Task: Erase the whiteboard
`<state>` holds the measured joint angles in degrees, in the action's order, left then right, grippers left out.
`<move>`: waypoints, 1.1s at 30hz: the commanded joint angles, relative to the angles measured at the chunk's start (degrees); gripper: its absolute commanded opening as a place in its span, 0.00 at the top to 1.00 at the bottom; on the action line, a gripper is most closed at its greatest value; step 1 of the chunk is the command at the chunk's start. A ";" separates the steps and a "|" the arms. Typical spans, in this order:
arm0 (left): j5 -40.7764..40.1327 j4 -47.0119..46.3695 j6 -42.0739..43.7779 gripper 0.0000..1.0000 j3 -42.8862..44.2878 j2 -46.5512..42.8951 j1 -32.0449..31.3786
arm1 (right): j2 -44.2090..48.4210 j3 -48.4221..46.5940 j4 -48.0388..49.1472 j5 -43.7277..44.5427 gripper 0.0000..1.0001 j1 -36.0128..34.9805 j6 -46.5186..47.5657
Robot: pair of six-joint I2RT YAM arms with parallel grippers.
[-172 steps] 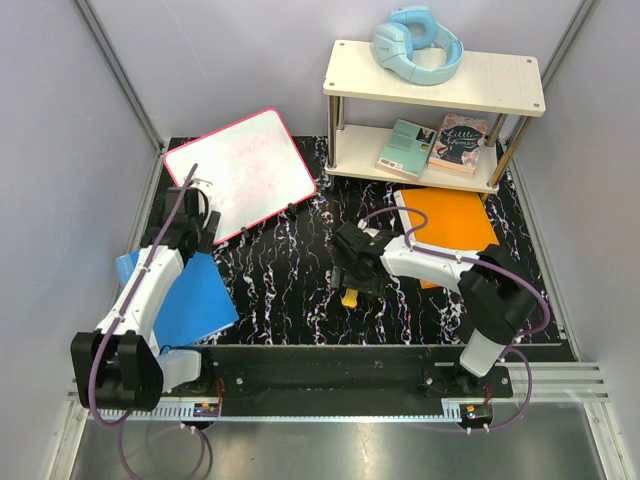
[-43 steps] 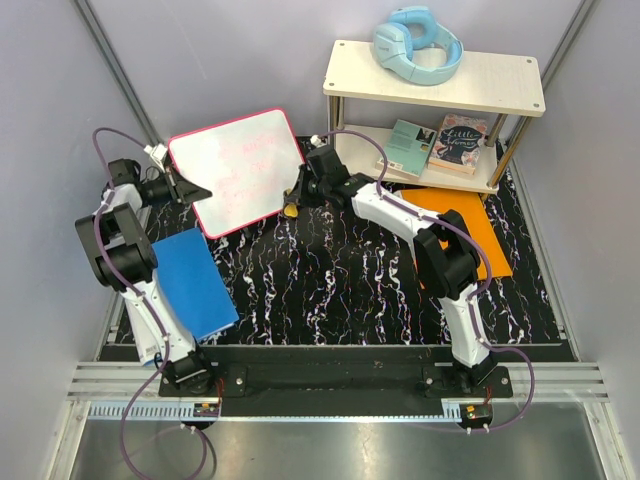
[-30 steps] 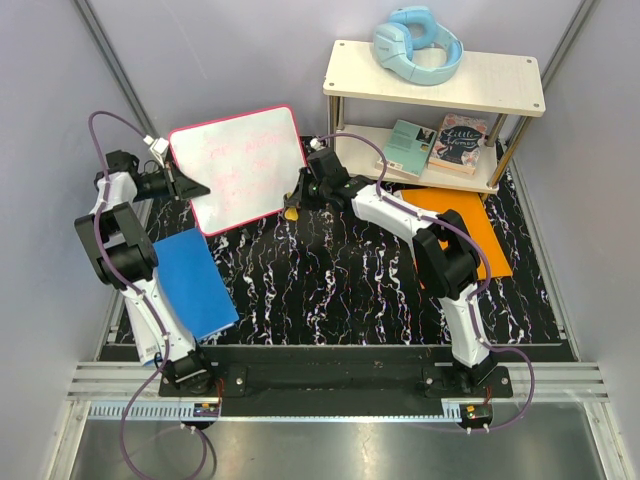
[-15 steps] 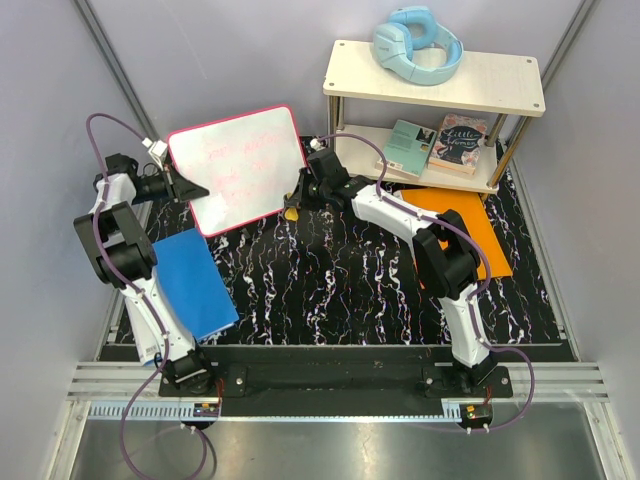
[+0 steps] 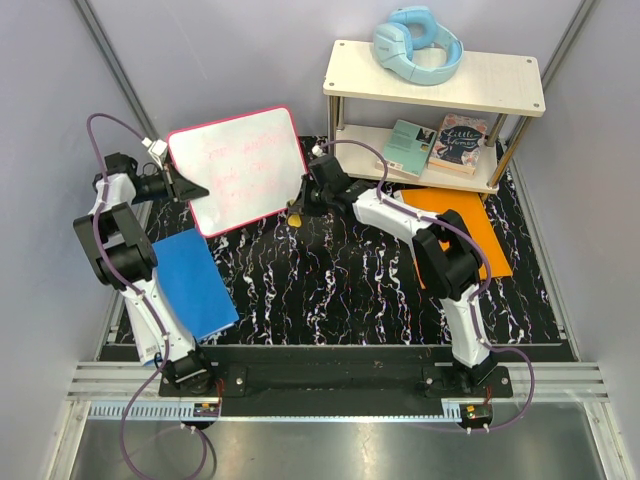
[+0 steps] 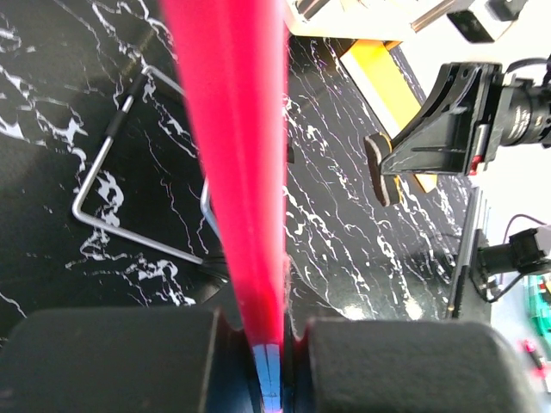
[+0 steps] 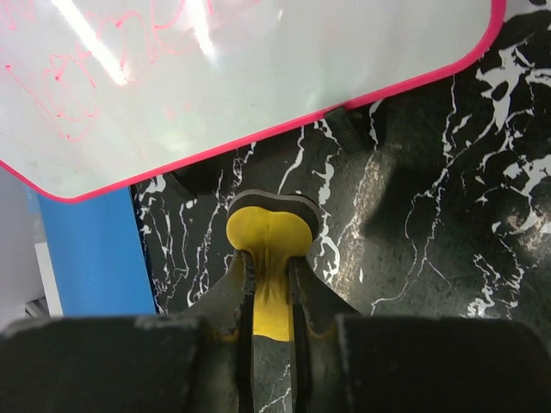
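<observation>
The whiteboard [image 5: 240,165], white with a pink-red rim and faint pink scribbles, is tilted up off the black marbled table at the back left. My left gripper [image 5: 188,187] is shut on its left edge. In the left wrist view the rim [image 6: 232,163] runs edge-on between the left gripper [image 6: 265,323] jaws. My right gripper [image 5: 300,203] hovers just off the board's lower right corner, shut on a yellow eraser [image 5: 296,214]. The right wrist view shows the eraser [image 7: 269,237] pinched in the right gripper [image 7: 270,268], its dark felt face a short way below the whiteboard [image 7: 258,77] rim, apart from it.
A blue folder [image 5: 190,285] lies at the near left, and an orange folder [image 5: 455,215] under the right arm. A wooden shelf [image 5: 435,75] at the back right carries blue headphones [image 5: 415,45] and books [image 5: 435,145]. A wire stand [image 6: 112,202] lies under the board.
My right gripper with the eraser has moved from the middle of the table to just off the board's lower right corner. The board and my left gripper have moved, the board only a little.
</observation>
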<state>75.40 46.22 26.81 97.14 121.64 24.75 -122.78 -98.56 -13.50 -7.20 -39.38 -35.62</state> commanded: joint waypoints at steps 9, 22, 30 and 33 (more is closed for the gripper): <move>-33.64 2.66 9.75 1.00 -7.49 -0.09 1.09 | 5.98 4.52 3.56 -0.97 1.00 0.09 0.37; -39.18 -2.89 6.05 1.00 -4.85 1.93 1.00 | 2.55 -2.22 3.04 -0.36 1.00 0.09 0.81; -41.03 -7.19 11.95 1.00 -12.66 -2.72 0.82 | -6.85 -17.61 -1.44 2.19 1.00 -0.26 3.80; -43.22 -10.70 14.49 1.00 -16.89 -5.18 0.39 | -10.54 -24.11 -3.63 4.73 1.00 -0.35 5.29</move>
<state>73.65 38.52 24.71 87.70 116.68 26.70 -129.19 -115.13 -14.00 -5.98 -39.40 -33.45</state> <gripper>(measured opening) 0.072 0.157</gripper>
